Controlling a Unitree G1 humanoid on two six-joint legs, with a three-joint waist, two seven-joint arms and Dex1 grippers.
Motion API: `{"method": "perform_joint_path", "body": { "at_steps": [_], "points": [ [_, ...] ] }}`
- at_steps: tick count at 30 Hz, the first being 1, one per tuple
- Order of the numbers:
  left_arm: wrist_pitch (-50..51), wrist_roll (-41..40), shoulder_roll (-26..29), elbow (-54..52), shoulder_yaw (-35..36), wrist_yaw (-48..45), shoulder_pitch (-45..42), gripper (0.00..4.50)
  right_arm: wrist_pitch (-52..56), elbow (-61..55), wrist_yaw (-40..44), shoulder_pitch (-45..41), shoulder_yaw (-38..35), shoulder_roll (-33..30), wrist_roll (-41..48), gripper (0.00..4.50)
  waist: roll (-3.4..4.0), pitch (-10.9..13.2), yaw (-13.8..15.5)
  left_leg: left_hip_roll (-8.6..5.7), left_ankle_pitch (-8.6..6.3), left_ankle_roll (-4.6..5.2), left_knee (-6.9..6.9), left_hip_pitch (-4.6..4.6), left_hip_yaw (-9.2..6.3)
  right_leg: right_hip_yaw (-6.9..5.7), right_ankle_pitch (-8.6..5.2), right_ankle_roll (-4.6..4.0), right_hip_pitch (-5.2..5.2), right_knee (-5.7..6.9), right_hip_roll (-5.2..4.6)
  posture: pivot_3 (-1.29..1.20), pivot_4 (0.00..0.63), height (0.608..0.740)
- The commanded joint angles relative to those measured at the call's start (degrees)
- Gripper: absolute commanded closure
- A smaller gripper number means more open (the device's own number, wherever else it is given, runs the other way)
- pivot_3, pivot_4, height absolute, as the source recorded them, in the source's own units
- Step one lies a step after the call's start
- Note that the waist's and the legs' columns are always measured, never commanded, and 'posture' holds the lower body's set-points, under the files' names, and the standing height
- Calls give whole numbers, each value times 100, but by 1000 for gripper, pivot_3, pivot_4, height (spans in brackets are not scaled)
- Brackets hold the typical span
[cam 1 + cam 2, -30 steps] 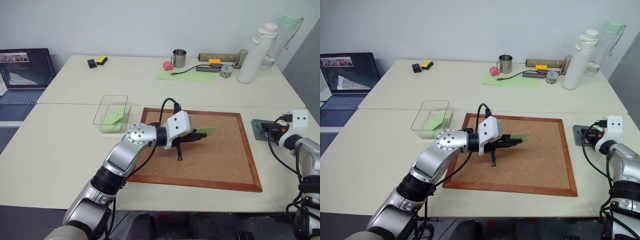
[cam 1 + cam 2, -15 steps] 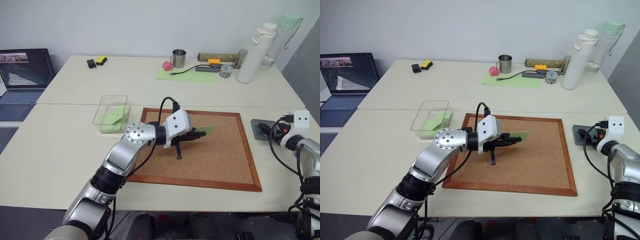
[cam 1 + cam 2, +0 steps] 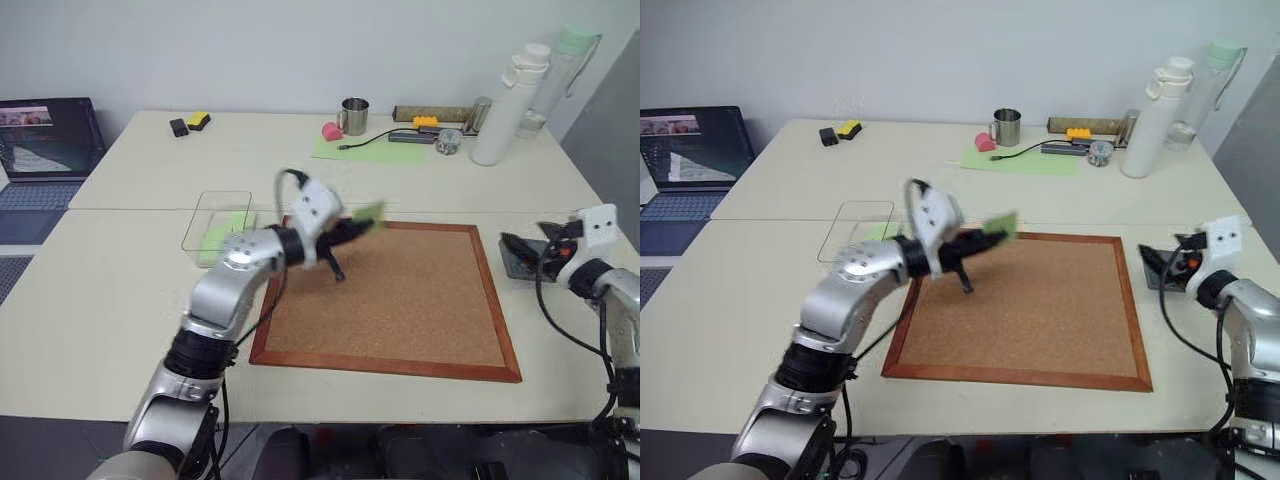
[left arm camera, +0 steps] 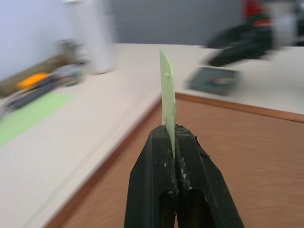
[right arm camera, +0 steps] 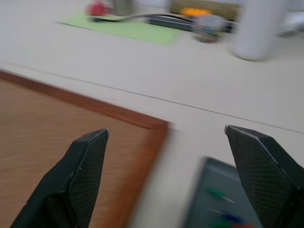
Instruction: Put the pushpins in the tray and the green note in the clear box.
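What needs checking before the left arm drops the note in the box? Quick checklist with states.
1. left gripper shut on green note: ok.
2. Note lifted off the cork board: ok.
3. Note over the clear box: not ok, it is over the board's far side.
4. Box free to receive: cannot tell, green paper already lies inside.
5. right gripper open, beside the tray: ok.
6. Pins in tray: ok, several lie inside.

Cork board [image 3: 400, 300] bare; clear box [image 3: 215, 225] open-topped, beside it.
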Motion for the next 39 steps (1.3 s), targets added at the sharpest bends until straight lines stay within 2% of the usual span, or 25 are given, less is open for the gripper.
{"method": "perform_joint_path", "body": {
  "at_steps": [1,4,8,12,18,30,35,36,39],
  "points": [
    [357,65,108,-291,741,799,117,4500,503,-1310,240,-13,70,-231,575,377,1,1,10,0,0,0,2,0,-2,-3,0,0,2,0,-2,0,150,740],
    [257,492,439,-24,1111,1363,236,4500,1223,-2115,169,-376,123,-212,1429,377,-11,7,26,-3,0,1,7,-3,-5,-9,1,2,4,-1,-12,0,150,740],
    [97,958,781,396,1174,1834,309,4500,1948,-2687,26,-756,196,-208,2326,377,-19,12,32,-2,0,0,6,-7,-17,-24,1,3,2,-2,-14,0,150,740],
    [-129,1243,911,564,967,1896,581,4500,2131,-2778,-92,-822,309,-245,2480,377,-23,12,94,-8,0,1,9,-24,-22,-37,1,2,-2,-10,-26,0,150,740],
    [-362,1484,932,733,860,2017,828,4500,2003,-2806,14,-553,422,-483,2240,377,-25,12,153,-9,-1,5,15,-44,-23,-44,2,2,-23,-1,-50,0,150,740],
    [-534,1383,832,712,697,1739,750,2440,1765,-2581,-186,-508,424,-460,2002,346,-25,11,163,-9,-1,5,14,-47,-19,-41,2,2,-29,3,-44,0,150,740],
    [-459,1006,741,354,587,1201,598,1578,1704,-2501,-174,-425,340,-564,1929,346,-25,12,165,-10,-1,5,14,-48,-18,-42,2,2,-30,3,-37,0,150,740],
    [-333,825,714,275,573,1016,543,1446,1656,-2479,-176,-400,329,-608,1851,346,-25,12,165,-10,-1,5,14,-49,-18,-42,2,2,-30,3,-36,0,150,740],
    [-11,377,760,-113,370,344,482,1446,1556,-2437,-150,-328,321,-734,1659,346,-25,11,170,-10,-1,5,15,-49,-19,-42,2,2,-30,4,-30,0,150,740]
  ]
}}
